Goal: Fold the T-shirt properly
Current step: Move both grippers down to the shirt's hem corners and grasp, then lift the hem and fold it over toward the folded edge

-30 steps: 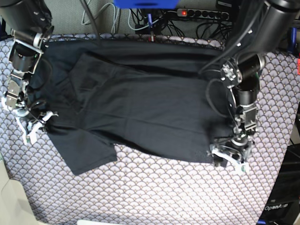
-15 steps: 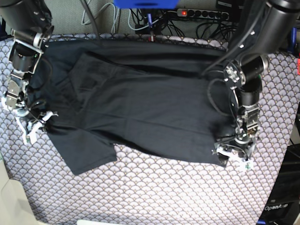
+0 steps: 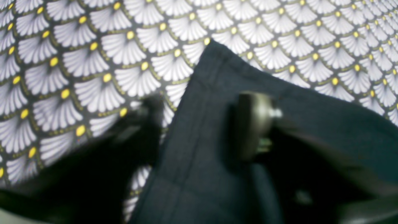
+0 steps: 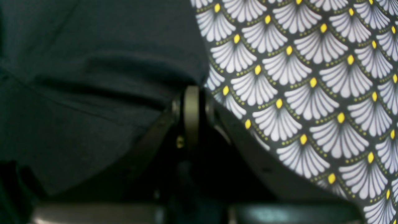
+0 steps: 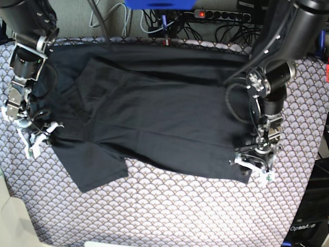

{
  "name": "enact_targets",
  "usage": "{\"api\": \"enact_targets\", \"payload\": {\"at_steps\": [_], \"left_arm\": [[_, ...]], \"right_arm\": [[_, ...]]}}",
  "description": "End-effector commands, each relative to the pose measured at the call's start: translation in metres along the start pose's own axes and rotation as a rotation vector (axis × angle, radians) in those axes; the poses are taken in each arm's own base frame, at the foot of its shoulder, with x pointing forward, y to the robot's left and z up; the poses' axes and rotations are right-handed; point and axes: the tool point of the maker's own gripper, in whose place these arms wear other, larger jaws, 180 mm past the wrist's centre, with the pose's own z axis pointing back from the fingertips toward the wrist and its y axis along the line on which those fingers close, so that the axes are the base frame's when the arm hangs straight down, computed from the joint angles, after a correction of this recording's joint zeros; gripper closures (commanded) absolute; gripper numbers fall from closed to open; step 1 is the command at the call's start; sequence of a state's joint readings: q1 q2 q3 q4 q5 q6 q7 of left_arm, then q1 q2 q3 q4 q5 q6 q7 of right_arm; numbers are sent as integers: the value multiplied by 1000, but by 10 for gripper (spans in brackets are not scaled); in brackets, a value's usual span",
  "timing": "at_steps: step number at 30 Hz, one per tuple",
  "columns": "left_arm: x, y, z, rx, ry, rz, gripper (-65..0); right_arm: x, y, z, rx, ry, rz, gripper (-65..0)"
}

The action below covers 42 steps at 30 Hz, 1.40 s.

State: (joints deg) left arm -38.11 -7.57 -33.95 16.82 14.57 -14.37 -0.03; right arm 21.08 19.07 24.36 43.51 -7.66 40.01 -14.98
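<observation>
The black T-shirt (image 5: 154,113) lies spread and wrinkled across the scallop-print tablecloth (image 5: 180,211). One sleeve points toward the front left. My left gripper (image 5: 253,165) is down at the shirt's front right corner. In the left wrist view (image 3: 199,124) its jaws stand apart and straddle the hemmed corner of the shirt (image 3: 202,155), one finger on the cloth and one beside it. My right gripper (image 5: 37,138) is at the shirt's left edge near the sleeve. In the right wrist view (image 4: 203,109) its fingers are close together on the shirt's edge (image 4: 77,93).
A power strip with cables (image 5: 221,15) and a blue object (image 5: 159,4) sit behind the table's back edge. Both arms reach in from the back corners. Bare tablecloth runs along the front and right (image 5: 303,103).
My left gripper has shifted along the shirt's front right corner, first right and then back a little left. The right arm and the shirt have not moved.
</observation>
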Motion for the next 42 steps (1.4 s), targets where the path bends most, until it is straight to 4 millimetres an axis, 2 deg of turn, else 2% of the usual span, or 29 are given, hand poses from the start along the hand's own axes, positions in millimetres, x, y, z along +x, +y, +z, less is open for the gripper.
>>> {"api": "enact_targets", "payload": {"at_steps": [1,4,5,10,14,20,23,24,30,39,42], "left_arm": [[17,-4,-2,-10,-17,-1,-210],[17,-3,-2,-6,-14,1,-25],[17,-3,-2,-5,-14,-1,0],[18,-3,-3,-5,-16,-1,0],[18,0,-2,-3,-9,0,0],[9,1,-2,-4,44,1,0],[5,0,-1,-6,50,2,0],[-2,0,0,-6,61,2,0],[-7,-1,0,-7,67,6,0],[-7,-2,0,-10,67,7,0],[6,3,2,-4,26,38,0]], "right_arm": [[-8,-9,3,-21,64,29,0],[-8,-9,3,-21,64,29,0],[-8,-9,3,-21,64,29,0],[-8,-10,4,-22,63,31,0],[-5,-18,7,-37,59,40,0],[20,-23,29,-89,-17,142,0],[26,-14,37,-97,-51,182,0],[28,-13,40,-101,-58,195,0],[28,-11,52,-118,-68,239,0],[22,-15,54,-130,-26,242,0],[22,-15,54,-130,-28,242,0]]}}
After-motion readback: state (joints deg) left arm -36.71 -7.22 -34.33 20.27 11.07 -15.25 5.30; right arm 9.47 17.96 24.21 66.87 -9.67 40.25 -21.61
